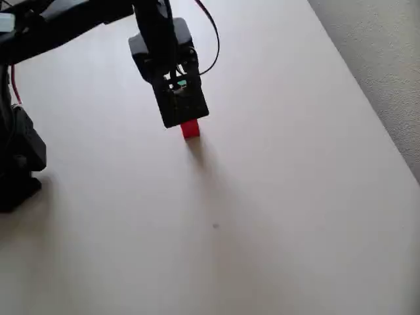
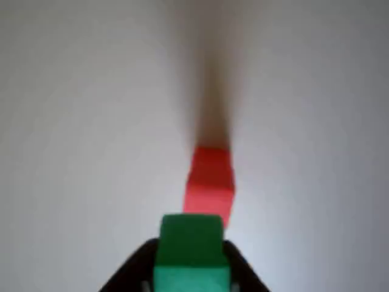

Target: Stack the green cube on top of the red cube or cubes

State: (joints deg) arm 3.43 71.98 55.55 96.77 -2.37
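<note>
Green cube point(image 2: 191, 255) clamped in the gripper point(image 2: 189, 267), mid-table point(image 1: 295, 197); centre it squarely over the red cube point(image 2: 209, 182) before lowering.

Black claw point(image 1: 182, 105) over red cube point(image 1: 190, 129) on table point(image 1: 275, 197).

My overhead view is evenly lit and soft, with a faint shadow trailing below the red cube point(image 1: 190, 129) on the pale table point(image 1: 295, 197). My wrist view is blurred throughout, its upper corners dim.
</note>
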